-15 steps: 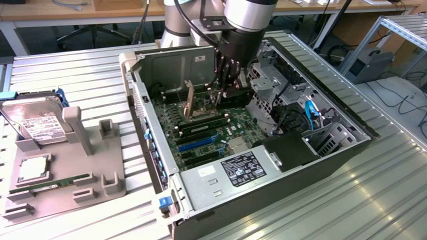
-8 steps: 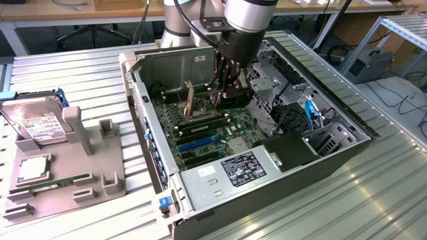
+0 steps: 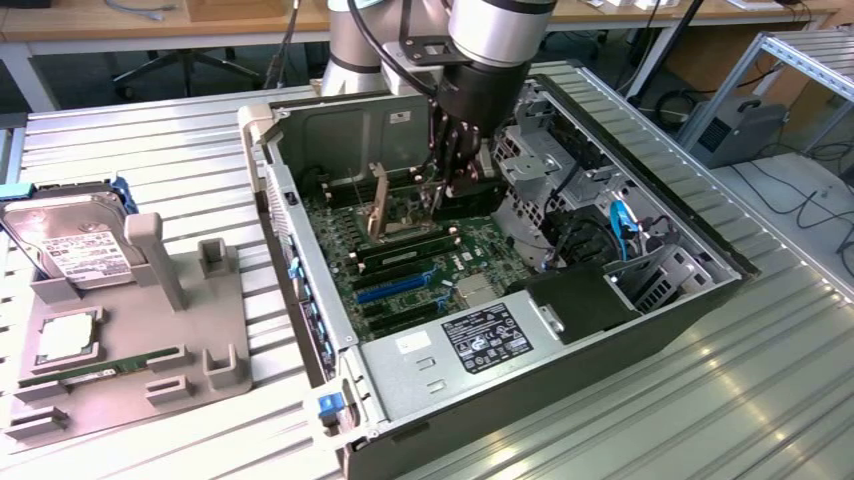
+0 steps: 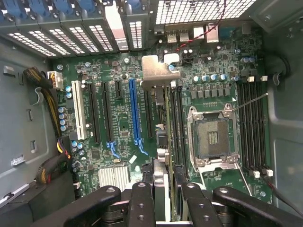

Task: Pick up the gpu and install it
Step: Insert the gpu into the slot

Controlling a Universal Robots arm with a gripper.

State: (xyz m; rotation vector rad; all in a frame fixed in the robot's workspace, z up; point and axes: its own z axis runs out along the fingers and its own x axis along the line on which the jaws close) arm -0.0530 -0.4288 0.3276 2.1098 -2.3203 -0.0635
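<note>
1. Centrally, claw (image 3: pixel 451 178) lowered inside open computer case (image 3: pixel 667 300), clenched on gpu (image 3: pixel 379 200); card gripped by upper edge so lower connector edge stays free above motherboard (image 3: pixel 400 270).
2. Held on edge, upright; long axis parallel to expansion slots (image 4: pixel 135 111), silvery bracket (image 4: pixel 158 71) pointing toward rear slot openings.
3. Hard drive (image 3: pixel 74 250) and memory stick (image 3: pixel 100 365) parked on grey fixture (image 3: pixel 200 370), exterior view's left, on counter (image 3: pixel 147 150).
</note>
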